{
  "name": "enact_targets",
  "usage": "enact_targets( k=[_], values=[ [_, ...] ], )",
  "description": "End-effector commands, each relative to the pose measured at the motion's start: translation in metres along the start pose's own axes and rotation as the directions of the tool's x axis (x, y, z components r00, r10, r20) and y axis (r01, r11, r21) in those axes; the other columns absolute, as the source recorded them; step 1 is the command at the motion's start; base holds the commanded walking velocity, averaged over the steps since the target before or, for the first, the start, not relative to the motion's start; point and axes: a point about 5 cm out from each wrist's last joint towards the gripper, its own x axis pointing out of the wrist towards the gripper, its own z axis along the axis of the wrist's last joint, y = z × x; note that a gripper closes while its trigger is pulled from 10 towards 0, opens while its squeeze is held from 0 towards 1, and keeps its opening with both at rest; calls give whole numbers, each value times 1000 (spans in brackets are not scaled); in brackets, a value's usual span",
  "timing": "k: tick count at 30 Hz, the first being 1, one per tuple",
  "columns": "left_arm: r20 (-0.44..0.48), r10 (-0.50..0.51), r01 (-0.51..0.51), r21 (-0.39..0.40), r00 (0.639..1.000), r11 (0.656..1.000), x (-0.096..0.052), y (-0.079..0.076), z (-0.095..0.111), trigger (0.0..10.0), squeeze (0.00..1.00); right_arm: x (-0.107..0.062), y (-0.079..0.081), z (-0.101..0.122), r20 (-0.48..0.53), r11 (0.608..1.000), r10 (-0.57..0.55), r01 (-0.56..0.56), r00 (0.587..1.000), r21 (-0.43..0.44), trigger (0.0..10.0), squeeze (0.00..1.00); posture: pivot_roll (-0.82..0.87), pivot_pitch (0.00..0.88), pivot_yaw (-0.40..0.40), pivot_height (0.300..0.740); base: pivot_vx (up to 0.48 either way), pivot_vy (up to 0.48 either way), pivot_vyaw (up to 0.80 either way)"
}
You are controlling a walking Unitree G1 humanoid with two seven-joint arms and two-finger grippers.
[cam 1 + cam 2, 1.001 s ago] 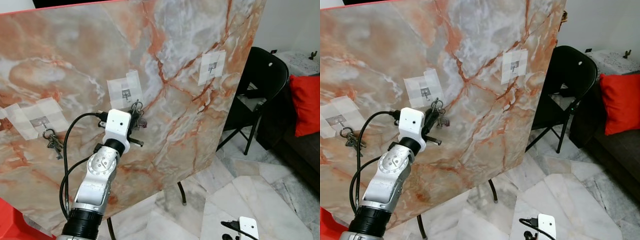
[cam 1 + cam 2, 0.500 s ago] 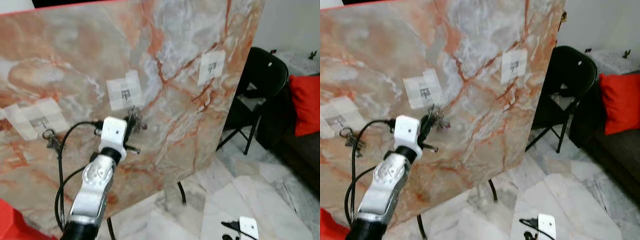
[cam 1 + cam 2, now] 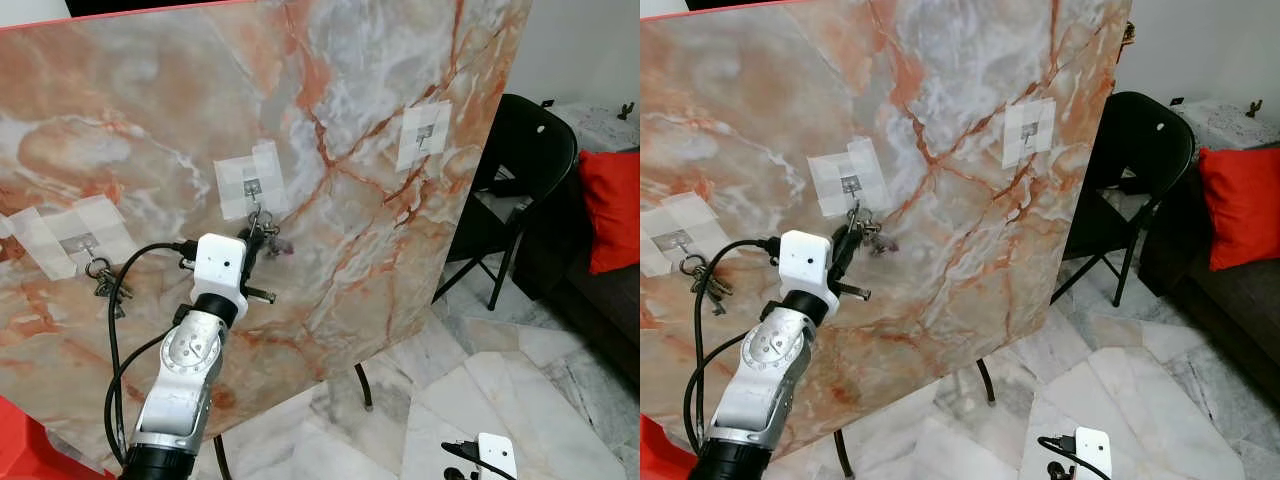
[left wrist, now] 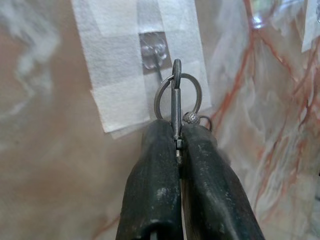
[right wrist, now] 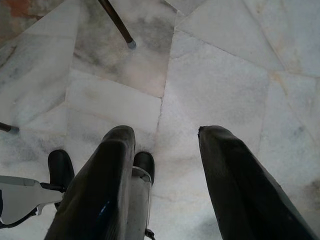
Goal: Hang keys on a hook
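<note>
Marble-patterned board (image 3: 380, 120) stands upright, with three taped hooks across its face. At the middle hook (image 4: 159, 59), the left gripper (image 4: 176, 142) has its black fingers pressed together on a bunch of keys (image 3: 262, 233), the key ring (image 4: 177, 92) right at the hook's wire. Another key bunch (image 3: 106, 283) hangs from the hook near the board's left edge. Low over the marble floor (image 5: 225, 75), the right gripper (image 5: 165, 145) hangs with fingers apart. A black folding chair (image 3: 520, 160) stands beyond the board's right edge.

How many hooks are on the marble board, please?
3. The left hook carries a bunch of keys. The middle hook has the left pincer holding a key ring at it. The right hook is bare.
</note>
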Motion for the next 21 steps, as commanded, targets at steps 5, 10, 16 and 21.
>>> enact_targets(
  k=[5, 10, 16, 21],
  values=[
    [75, 20, -20, 8, 997, 1000, 4, 3, 16, 10000, 0, 0, 0, -2, -9, 1000, 1, -1, 1000, -1, 10000, 0, 100, 0, -42, 713, 0, 0, 0],
    [70, 2, -3, 16, 998, 1000, 7, 1, 17, 10000, 0, 0, 0, -2, -9, 1000, 1, -1, 1000, -1, 10000, 0, 99, 0, -41, 713, 0, 0, 0],
    [71, -10, 8, 24, 997, 1000, 9, 1, 18, 10000, 0, 0, 0, -2, -8, 1000, -1, 1, 1000, 3, 10000, 0, 96, 0, -40, 713, 0, 0, 0],
    [68, -9, 7, 31, 998, 999, 10, 1, 18, 10000, 0, 0, 0, -2, -8, 1000, -1, 1, 1000, 4, 10000, 0, 98, 0, -40, 713, 0, 0, 0]
  ],
)
